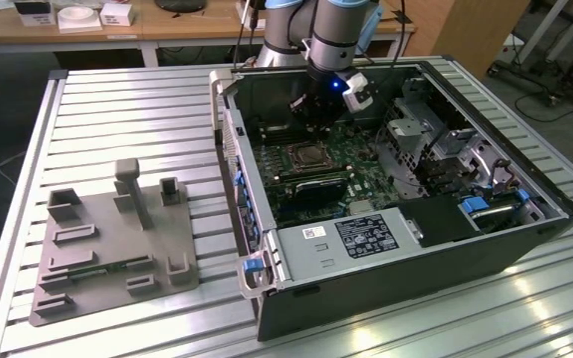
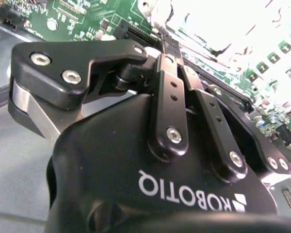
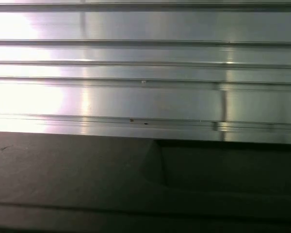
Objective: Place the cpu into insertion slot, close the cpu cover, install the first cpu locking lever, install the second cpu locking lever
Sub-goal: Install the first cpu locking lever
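**Supervisor:** Gripper status?

**Operator:** I hold the gripper [image 1: 318, 119] inside the open computer case [image 1: 525, 224], above the motherboard; it is closed and empty. The insertion slot [image 1: 307, 156] lies just below, positioned for socket access.

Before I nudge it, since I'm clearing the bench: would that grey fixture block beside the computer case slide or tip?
The grey fixture block has a broad flat base, so it would probably slide rather than tip. It looks rigid. The ribbed metal table may catch its edges. Its tall post might snag.
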### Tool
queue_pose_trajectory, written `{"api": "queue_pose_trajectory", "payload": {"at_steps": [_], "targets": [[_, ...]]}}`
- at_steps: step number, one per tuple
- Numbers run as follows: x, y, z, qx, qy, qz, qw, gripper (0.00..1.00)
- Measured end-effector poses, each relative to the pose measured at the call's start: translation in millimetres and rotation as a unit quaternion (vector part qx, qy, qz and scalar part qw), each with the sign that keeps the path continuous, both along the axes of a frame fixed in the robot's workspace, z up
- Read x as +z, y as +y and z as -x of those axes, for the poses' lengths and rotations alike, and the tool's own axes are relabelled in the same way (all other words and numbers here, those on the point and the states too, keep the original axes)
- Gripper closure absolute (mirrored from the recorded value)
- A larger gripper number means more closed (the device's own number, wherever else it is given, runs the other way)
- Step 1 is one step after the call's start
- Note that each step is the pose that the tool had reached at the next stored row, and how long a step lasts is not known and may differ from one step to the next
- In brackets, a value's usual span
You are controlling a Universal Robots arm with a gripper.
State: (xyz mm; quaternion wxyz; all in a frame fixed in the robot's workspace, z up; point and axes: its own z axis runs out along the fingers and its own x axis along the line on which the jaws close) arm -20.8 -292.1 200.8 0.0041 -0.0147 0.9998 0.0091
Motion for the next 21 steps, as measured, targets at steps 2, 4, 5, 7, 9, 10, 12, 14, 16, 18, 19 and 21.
{"api": "queue_pose_trajectory", "payload": {"at_steps": [2,4,5,7,9,10,12,14,16,18,19,21], "targets": [[0.1,-0.6,0.0,0.000,0.0001,0.0003,1.0000,0.90],[-0.1,-1.4,0.0,0.000,0.0000,0.0006,1.0000,0.90],[-0.3,-1.7,0.0,0.000,0.0000,0.0009,1.0000,0.90],[-0.5,-2.5,0.0,0.000,0.0000,0.0016,1.0000,0.90],[-0.6,-3.3,0.0,0.000,0.0000,0.0024,1.0000,0.90],[-0.7,-3.7,0.0,0.000,0.0000,0.0028,1.0000,0.90],[-0.9,-4.3,0.0,-0.001,0.0000,0.0035,1.0000,0.90],[-1.1,-4.9,0.0,-0.001,0.0001,0.0043,1.0000,0.90],[-1.3,-5.4,0.0,-0.001,0.0000,0.0052,1.0000,0.90],[-1.3,-5.5,0.0,-0.001,0.0001,0.0060,1.0000,0.90],[-1.4,-5.5,-0.1,-0.001,0.0001,0.0063,1.0000,0.90],[-1.8,-5.6,-0.1,-0.001,0.0000,0.0070,1.0000,0.90]]}}
